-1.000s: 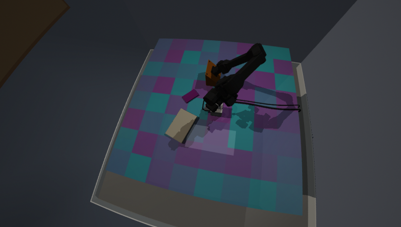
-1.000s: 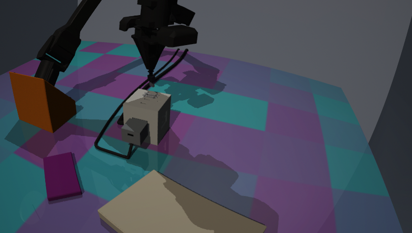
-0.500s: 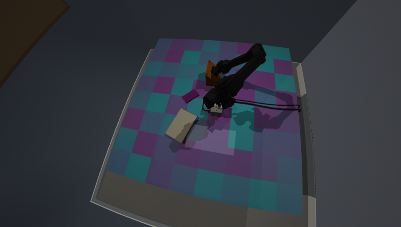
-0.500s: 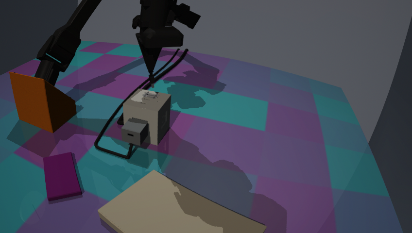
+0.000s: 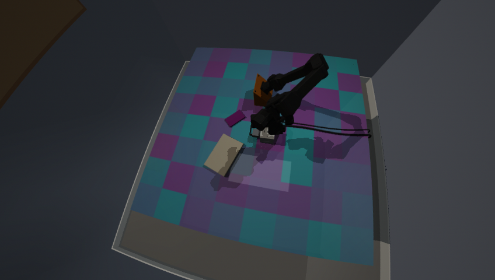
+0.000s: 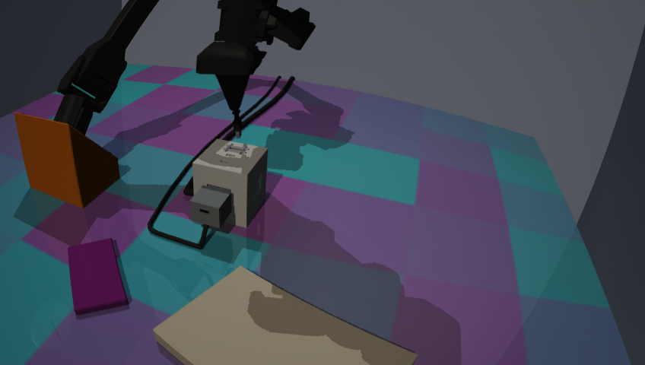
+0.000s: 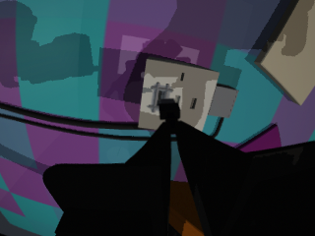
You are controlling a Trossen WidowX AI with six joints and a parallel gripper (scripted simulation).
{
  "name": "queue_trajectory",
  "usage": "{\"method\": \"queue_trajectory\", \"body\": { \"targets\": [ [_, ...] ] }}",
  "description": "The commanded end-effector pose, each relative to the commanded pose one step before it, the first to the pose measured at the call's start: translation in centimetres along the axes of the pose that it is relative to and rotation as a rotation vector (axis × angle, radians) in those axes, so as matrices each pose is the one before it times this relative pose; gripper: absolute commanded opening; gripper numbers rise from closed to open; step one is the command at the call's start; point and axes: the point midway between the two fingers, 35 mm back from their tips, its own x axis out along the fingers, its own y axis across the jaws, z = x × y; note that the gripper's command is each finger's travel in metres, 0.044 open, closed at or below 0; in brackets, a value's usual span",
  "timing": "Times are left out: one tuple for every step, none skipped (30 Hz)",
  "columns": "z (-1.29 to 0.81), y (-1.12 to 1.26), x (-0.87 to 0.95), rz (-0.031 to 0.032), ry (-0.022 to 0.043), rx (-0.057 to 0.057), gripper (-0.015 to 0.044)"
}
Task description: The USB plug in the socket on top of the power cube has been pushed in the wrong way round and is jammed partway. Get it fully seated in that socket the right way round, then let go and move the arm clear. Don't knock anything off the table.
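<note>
The gripper (image 6: 236,118) is clamped tight on the USB plug (image 6: 237,131), holding it in the air just above the power cube (image 6: 229,180), with the plug out of the top socket (image 6: 236,149) and its cable (image 6: 172,198) trailing off toward twelve o'clock in the exterior view. To my eye this is the re-orienting step: plug pulled free, being lined up for re-entry. Next it wants squaring over the slot, then a straight push down, keeping clear of the orange wedge (image 6: 54,158) at nine o'clock.
</note>
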Motion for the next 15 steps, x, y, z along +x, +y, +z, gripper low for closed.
{"method": "queue_trajectory", "body": {
  "targets": [
    [-0.024, -0.021, 0.013, -0.00055, 0.00011, 0.0987, 0.0],
    [0.0, 0.0, 0.0, 0.0, 0.0, 0.0262, 0.0],
    [0.0, 0.0, 0.0, 0.0, 0.0, 0.0262, 0.0],
    [0.0, 0.0, 0.0, 0.0, 0.0, 0.0262, 0.0],
    [0.0, 0.0, 0.0, 0.0, 0.0, 0.0262, 0.0],
    [0.0, 0.0, 0.0, 0.0, 0.0, 0.0262, 0.0],
    [0.0, 0.0, 0.0, 0.0, 0.0, 0.0262, 0.0],
    [0.0, 0.0, 0.0, 0.0, 0.0, 0.0262, 0.0],
    [0.0, 0.0, 0.0, 0.0, 0.0, 0.0262, 0.0],
    [0.0, 0.0, 0.0, 0.0, 0.0, 0.0262, 0.0],
    [0.0, 0.0, 0.0, 0.0, 0.0, 0.0262, 0.0],
    [0.0, 0.0, 0.0, 0.0, 0.0, 0.0262, 0.0],
    [0.0, 0.0, 0.0, 0.0, 0.0, 0.0262, 0.0],
    [0.0, 0.0, 0.0, 0.0, 0.0, 0.0262, 0.0],
    [0.0, 0.0, 0.0, 0.0, 0.0, 0.0262, 0.0]
  ]
}}
